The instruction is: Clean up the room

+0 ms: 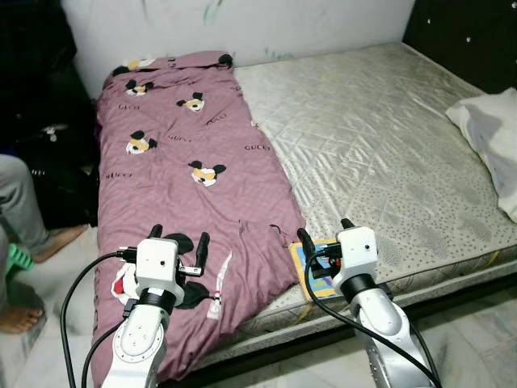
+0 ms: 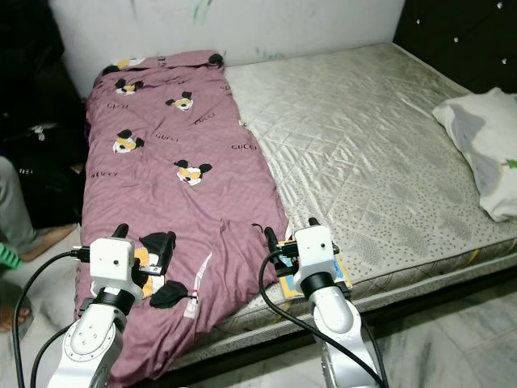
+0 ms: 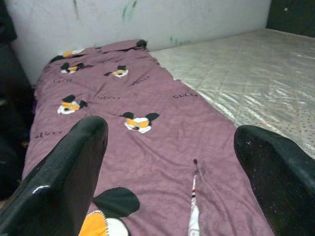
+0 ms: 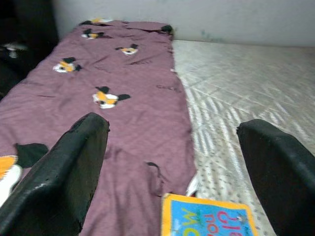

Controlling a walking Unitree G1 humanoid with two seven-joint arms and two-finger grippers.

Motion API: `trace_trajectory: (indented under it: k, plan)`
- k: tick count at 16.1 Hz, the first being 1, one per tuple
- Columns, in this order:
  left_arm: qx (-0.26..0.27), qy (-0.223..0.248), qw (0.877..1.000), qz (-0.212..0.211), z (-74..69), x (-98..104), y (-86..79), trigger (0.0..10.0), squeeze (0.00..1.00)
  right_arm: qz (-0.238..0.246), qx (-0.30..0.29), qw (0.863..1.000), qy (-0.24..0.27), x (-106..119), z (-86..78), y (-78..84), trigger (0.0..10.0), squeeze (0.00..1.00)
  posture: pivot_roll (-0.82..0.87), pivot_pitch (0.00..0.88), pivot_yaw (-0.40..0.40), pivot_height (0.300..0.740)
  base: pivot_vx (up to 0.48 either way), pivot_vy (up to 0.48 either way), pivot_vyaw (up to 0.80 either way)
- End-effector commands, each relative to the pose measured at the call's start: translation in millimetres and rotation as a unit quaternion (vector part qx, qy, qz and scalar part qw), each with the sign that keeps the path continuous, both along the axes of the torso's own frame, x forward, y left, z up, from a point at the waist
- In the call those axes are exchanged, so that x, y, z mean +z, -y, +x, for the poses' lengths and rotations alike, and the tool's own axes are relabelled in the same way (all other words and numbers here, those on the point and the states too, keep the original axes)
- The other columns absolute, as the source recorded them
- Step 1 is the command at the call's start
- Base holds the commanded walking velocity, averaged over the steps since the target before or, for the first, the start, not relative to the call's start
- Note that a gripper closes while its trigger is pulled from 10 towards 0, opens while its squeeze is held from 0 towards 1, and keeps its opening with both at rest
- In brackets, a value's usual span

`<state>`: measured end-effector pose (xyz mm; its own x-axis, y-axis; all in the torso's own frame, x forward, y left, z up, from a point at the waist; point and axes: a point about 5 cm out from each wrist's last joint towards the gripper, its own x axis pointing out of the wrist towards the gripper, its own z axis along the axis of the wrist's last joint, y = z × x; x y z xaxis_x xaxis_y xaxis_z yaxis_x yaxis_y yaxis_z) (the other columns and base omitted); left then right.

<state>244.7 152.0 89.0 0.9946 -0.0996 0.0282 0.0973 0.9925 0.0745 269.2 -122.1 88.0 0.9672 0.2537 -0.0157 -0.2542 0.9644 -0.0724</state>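
While my right claw (image 4: 170, 162) hangs spread short of the book (image 4: 209, 221) on the bed (image 1: 388, 137), not yet ready to grab it, my left claw (image 3: 170, 167) waits spread over the blanket (image 1: 186, 186).

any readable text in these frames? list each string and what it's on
"GUCCI": printed repeatedly across the purple blanket lying along the left side of the mattress, among cartoon mouse heads.
Book at the mattress's near edge, in front of the right gripper: large pink and yellow letters on a blue cover, cut off and too blurred to read as words.
Green marks on the wall: scribbles, not legible text.
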Motion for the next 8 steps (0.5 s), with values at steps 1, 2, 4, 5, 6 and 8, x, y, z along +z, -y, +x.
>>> trace_trajectory:
  k: [1,2,4,5,6,8]
  plan:
    - [0.003,-0.006,1.0,0.007,-0.6,-2.1,-3.6,10.0,0.0,0.004,0.015,1.0,0.005,1.8,-0.4,-6.0,10.0,0.0,0.02,0.109,0.024,0.74,0.0,-0.352,0.0]
    - [0.004,-0.007,1.0,0.01,-0.3,-3.0,-3.3,10.0,0.0,0.004,0.016,1.0,0.005,1.8,-0.5,-6.5,10.0,0.0,0.02,0.109,0.024,0.74,0.0,-0.375,0.0]
    - [0.003,-0.007,1.0,0.009,0.0,-2.9,-3.0,10.0,0.0,0.004,0.014,1.0,0.004,1.4,-0.3,-5.9,10.0,0.0,0.02,0.111,0.027,0.74,0.0,-0.379,0.0]
    - [0.003,-0.008,1.0,0.009,0.0,-3.0,-3.1,10.0,0.0,0.004,0.014,1.0,0.004,1.3,-0.3,-5.9,10.0,0.0,0.02,0.111,0.027,0.74,0.0,-0.379,0.0]
    - [0.002,-0.008,1.0,0.008,0.0,-3.1,-3.0,10.0,0.0,0.004,0.014,1.0,0.004,1.1,-0.4,-5.9,10.0,0.0,0.02,0.111,0.027,0.74,0.0,-0.379,0.0]
    - [0.002,-0.009,1.0,0.008,0.0,-3.3,-3.2,10.0,0.0,0.004,0.014,1.0,0.003,0.8,-0.6,-5.7,10.0,0.0,0.02,0.111,0.027,0.74,0.0,-0.381,0.0]
